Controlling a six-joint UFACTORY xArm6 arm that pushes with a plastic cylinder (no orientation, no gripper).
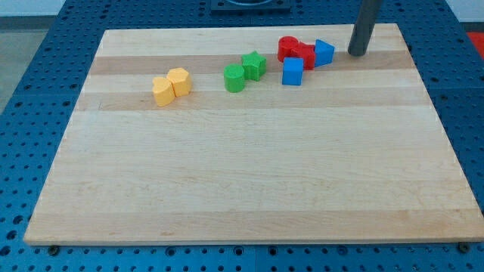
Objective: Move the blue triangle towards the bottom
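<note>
The blue triangle (324, 52) sits near the view's top right, touching the right side of a red block (303, 54). My tip (356, 53) rests on the board just to the right of the blue triangle, a small gap apart. A blue cube (293, 71) stands just below the red blocks, to the lower left of the triangle.
A second red block (287, 47) touches the first. A green star-like block (254, 64) and a green rounded block (234, 78) sit left of them. Two yellow blocks (171, 85) touch further left. The wooden board's top edge (249, 30) is close above the cluster.
</note>
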